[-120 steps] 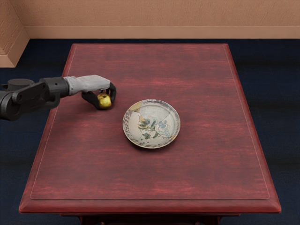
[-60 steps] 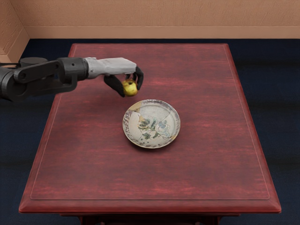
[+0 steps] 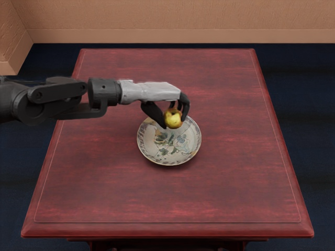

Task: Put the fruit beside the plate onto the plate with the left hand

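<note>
A small yellow fruit (image 3: 172, 119) hangs just over the far part of the patterned plate (image 3: 180, 151), which lies at the middle of the red table. My left hand (image 3: 168, 112) reaches in from the left and is shut on the fruit, its dark fingers (image 3: 152, 112) curled round it from above. Whether the fruit touches the plate is unclear. The right arm does not show.
The dark red wooden table (image 3: 167, 198) has a raised rim all round. Beyond its edges lies dark blue floor, and a tan wall runs along the top of the view.
The left hand has carried the fruit rightward and slightly nearer, from the tabletop left of the plate to over the plate's far part. The plate has stayed put.
</note>
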